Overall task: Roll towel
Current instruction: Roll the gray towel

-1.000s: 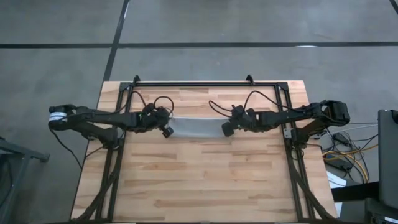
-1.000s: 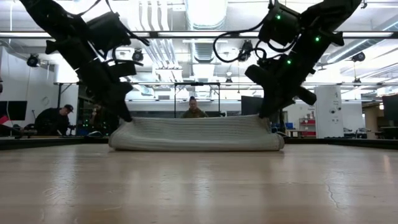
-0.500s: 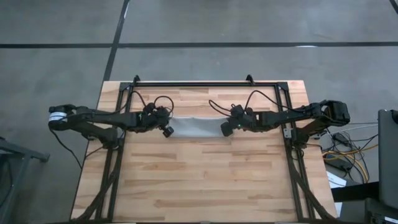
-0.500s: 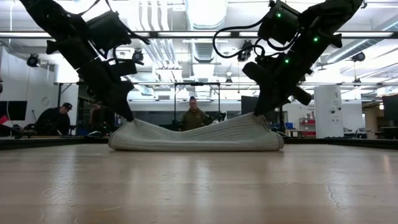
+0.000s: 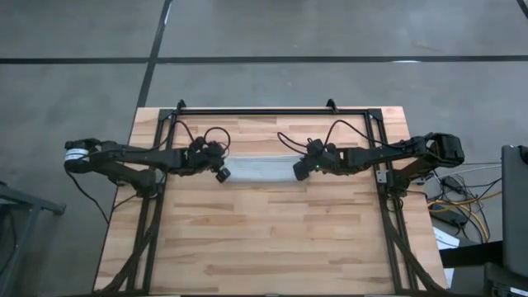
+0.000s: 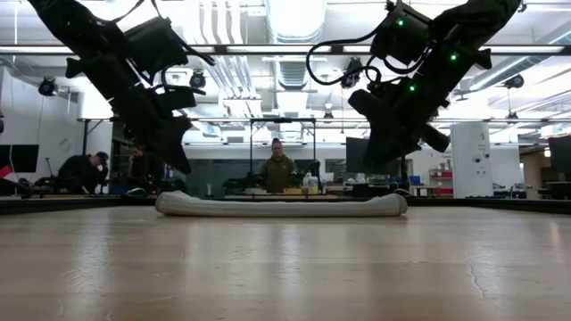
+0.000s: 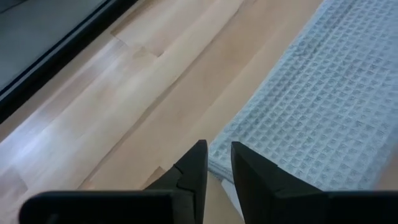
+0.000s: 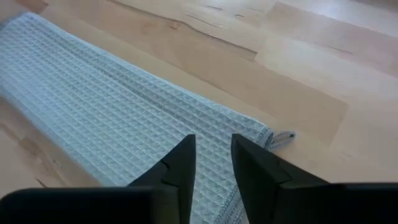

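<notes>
Towel (image 5: 260, 169) is lying flat as a narrow folded band on the table (image 5: 264, 247), toward its far half, long axis running left–right between the arms. Low view is showing both grippers lifted clear above its ends. Wrist views are adding the waffle weave. Left gripper (image 7: 217, 165) and right gripper (image 8: 211, 158) are hanging empty, fingers slightly parted.
</notes>
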